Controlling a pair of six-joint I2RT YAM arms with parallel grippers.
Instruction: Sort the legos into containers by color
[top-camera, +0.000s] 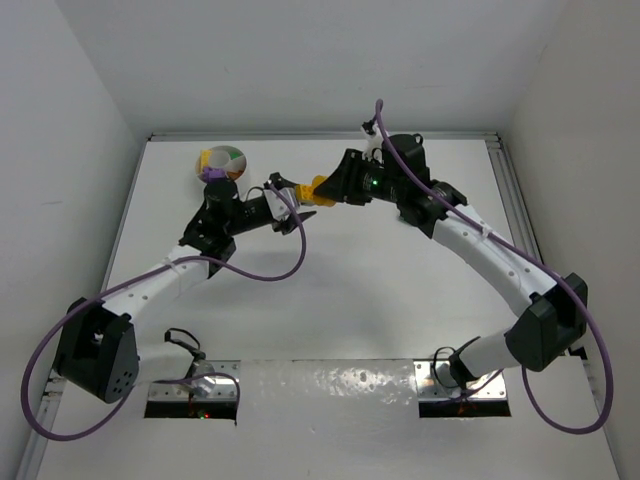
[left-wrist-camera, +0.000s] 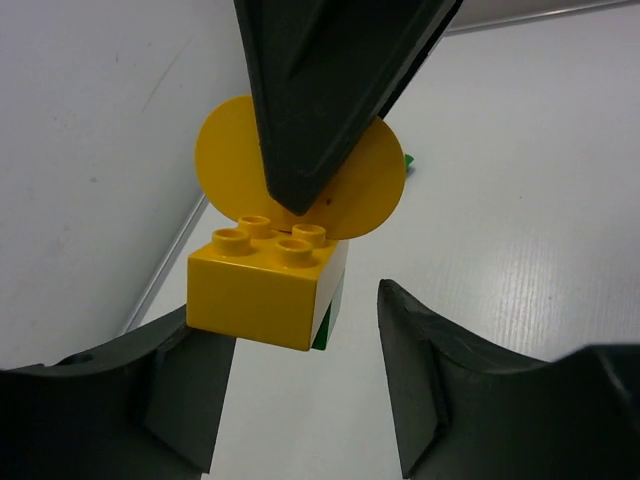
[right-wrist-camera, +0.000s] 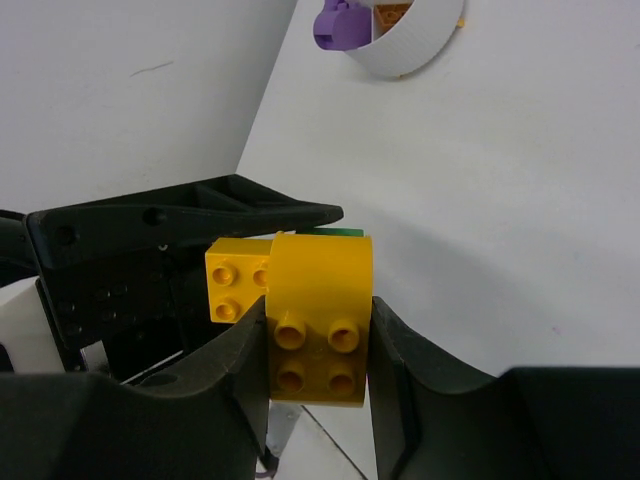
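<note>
My right gripper (top-camera: 322, 188) is shut on an orange-yellow rounded lego (right-wrist-camera: 320, 320), held in the air mid-table. A yellow brick (left-wrist-camera: 262, 288) with a white and a green layer (left-wrist-camera: 328, 325) is stuck to that lego. My left gripper (left-wrist-camera: 300, 345) stands round the yellow brick with its jaws apart: the brick sits against the left finger (left-wrist-camera: 185, 400), with a gap to the right finger. The white divided bowl (top-camera: 221, 162) stands at the far left, with a purple lego (right-wrist-camera: 340, 22) at its rim and an orange lego (right-wrist-camera: 392, 12) inside.
White walls close in the table on the left, the back and the right. A metal rail (top-camera: 510, 190) runs along the table's right edge. The two arm bases (top-camera: 195, 385) sit at the near edge.
</note>
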